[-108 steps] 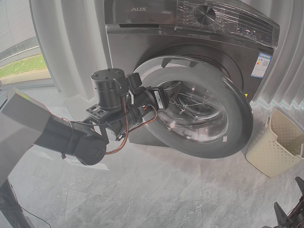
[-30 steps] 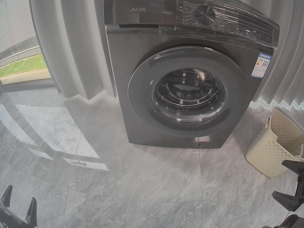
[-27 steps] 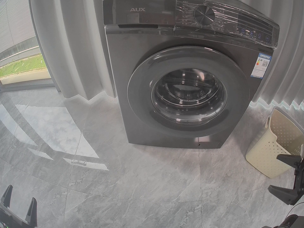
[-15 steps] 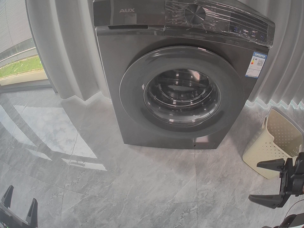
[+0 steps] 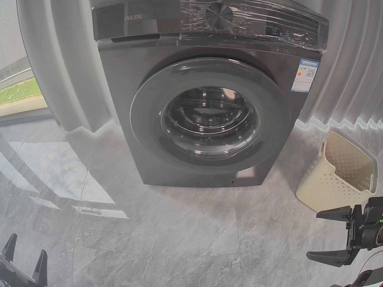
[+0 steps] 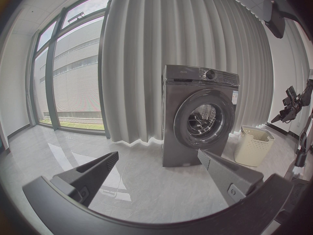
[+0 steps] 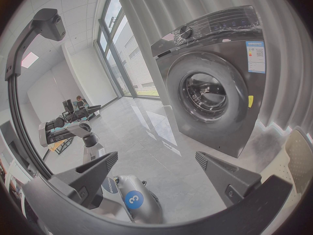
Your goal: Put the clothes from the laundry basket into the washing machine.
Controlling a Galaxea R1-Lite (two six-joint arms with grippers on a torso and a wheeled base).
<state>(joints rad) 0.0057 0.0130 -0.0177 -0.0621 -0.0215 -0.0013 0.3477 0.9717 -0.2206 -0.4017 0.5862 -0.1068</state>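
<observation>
- Grey tiled floor (image 5: 159, 236), pale curtains (image 5: 68, 60).
- Washing machine (image 5: 207, 48) centre, door (image 5: 209, 120) shut.
- Laundry basket (image 5: 339, 180) lower right.
- Left gripper (image 5: 28, 244) lower left, right gripper (image 5: 313, 235) lower right; both released.

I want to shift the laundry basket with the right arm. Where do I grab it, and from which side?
Take the laundry basket by the top rim of its near wall, coming down from above with the right gripper. It stands upright, mouth open, so that thin edge should fit between the open jaws.
</observation>
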